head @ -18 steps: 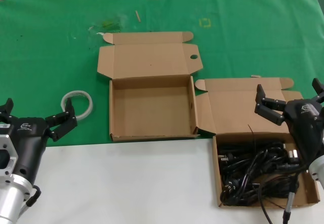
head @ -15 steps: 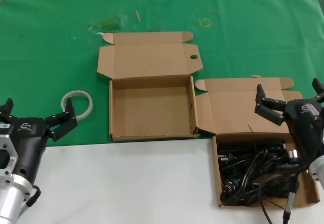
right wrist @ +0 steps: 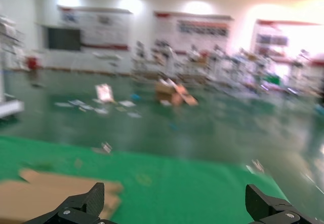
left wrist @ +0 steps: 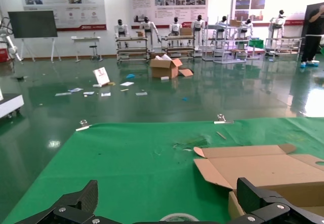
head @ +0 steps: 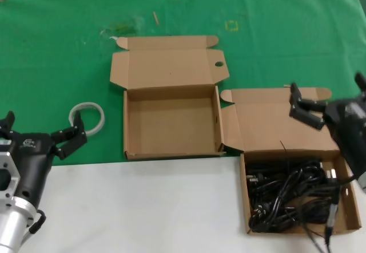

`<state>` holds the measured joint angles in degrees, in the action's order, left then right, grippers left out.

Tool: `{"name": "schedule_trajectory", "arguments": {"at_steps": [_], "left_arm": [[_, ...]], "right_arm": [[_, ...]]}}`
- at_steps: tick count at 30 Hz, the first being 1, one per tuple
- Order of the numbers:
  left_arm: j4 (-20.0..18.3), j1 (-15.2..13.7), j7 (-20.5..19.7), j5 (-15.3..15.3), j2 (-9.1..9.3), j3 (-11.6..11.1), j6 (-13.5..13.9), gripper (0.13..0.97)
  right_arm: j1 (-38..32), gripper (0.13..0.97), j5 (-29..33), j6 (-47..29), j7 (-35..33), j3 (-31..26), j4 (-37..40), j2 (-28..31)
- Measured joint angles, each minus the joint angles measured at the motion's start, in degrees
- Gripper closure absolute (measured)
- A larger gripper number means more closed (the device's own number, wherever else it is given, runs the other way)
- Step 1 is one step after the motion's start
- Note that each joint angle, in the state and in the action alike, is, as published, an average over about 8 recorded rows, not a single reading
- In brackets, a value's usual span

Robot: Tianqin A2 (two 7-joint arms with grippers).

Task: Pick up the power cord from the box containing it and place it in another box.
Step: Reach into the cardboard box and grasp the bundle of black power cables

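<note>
Hovering right end effector (head: 329,101) fingers apart over cord box lid (head: 280,121), left end effector (head: 40,130) apart at table edge

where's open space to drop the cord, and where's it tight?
Free: the floor of the empty box, and the white tabletop between the left hand and the cord box. Tight: the cord box, full of tangled power cord, with the right hand over its lid.
</note>
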<state>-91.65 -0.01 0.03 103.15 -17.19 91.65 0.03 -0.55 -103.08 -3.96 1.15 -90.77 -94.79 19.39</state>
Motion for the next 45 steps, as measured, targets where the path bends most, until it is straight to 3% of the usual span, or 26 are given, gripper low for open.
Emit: {"name": "schedule_trajectory", "arguments": {"at_steps": [8,15,18,21,24,29,37,45], "left_arm": [[0.00,0.00,0.00,0.00,0.00,0.00,0.00,0.158],[0.00,0.00,0.00,0.00,0.00,0.00,0.00,0.216],[0.00,0.00,0.00,0.00,0.00,0.00,0.00,0.251],[0.00,0.00,-0.01,0.00,0.00,0.00,0.00,0.290],[0.00,0.00,-0.01,-0.01,0.00,0.00,0.00,0.350],[0.00,0.00,-0.01,-0.01,0.00,0.00,0.00,0.437],[0.00,0.00,-0.01,-0.01,0.00,0.00,0.00,0.626],[0.00,0.00,-0.01,-0.01,0.00,0.00,0.00,0.803]], "right_arm": [[7.84,0.129,-5.73,-15.34,-0.86,5.26,-12.39,14.56],[24.45,0.129,-15.40,-33.47,-7.16,19.83,-19.04,30.30],[31.10,0.129,-14.97,-40.84,-8.18,26.30,-20.04,35.04],[34.80,0.129,-10.96,-45.88,-9.18,28.97,-19.77,38.74],[34.19,0.129,-5.32,-47.66,-10.53,26.51,-18.38,41.60],[25.49,0.129,2.49,-46.17,-12.88,15.50,-14.70,42.75],[7.55,0.131,10.28,-43.36,-16.39,-0.36,-7.95,35.78],[-2.51,0.134,15.60,-42.24,-18.81,-10.15,-2.03,30.43]]}}
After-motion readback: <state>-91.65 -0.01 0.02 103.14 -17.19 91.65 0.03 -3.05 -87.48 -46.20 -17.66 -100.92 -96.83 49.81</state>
